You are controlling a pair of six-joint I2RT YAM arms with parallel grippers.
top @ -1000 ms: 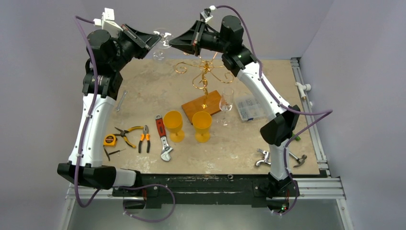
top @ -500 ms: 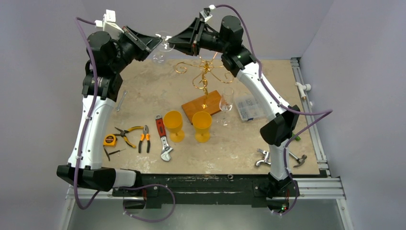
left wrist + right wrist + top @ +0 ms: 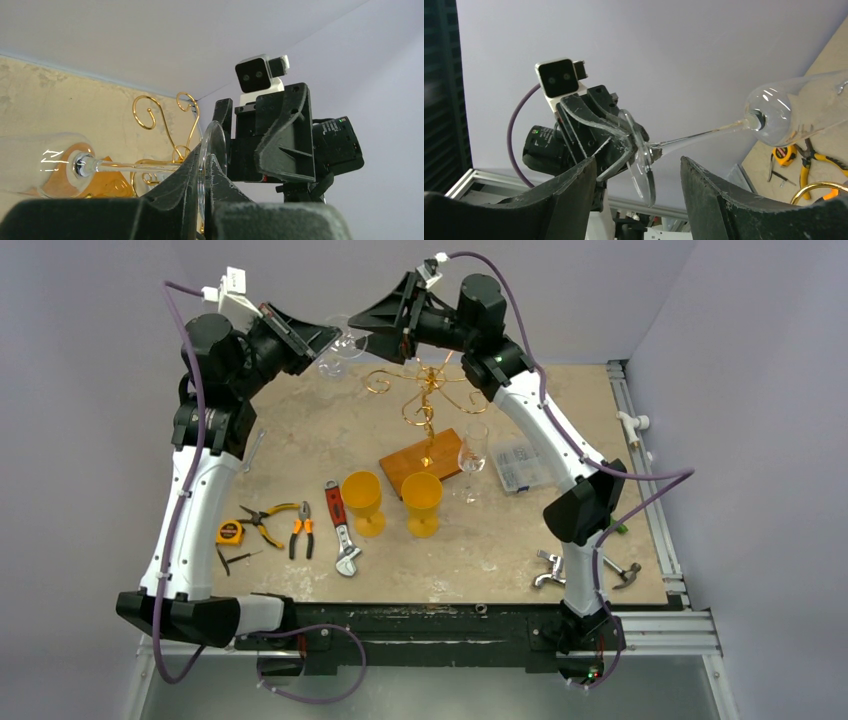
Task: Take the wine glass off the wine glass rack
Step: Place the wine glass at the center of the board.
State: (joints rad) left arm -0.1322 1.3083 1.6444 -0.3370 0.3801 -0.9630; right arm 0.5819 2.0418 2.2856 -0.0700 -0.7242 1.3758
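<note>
Clamped edge-on in the left jaws: the foot of the wine glass (image 3: 80,165), lying level high above the table (image 3: 300,430), bowl hanging down below those jaws. Spread wide apart on the right, with the right jaws facing that same foot just ahead, not gripping it. Below the right jaws, standing on the table: the golden wine glass rack (image 3: 428,410), apart from the glass.

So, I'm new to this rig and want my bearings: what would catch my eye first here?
A clear wine glass is held upside down high up at the back, the left gripper clamped on its foot. The right gripper faces it with jaws open, above the golden wine glass rack. Two yellow goblets stand in front of the rack's base.
</note>
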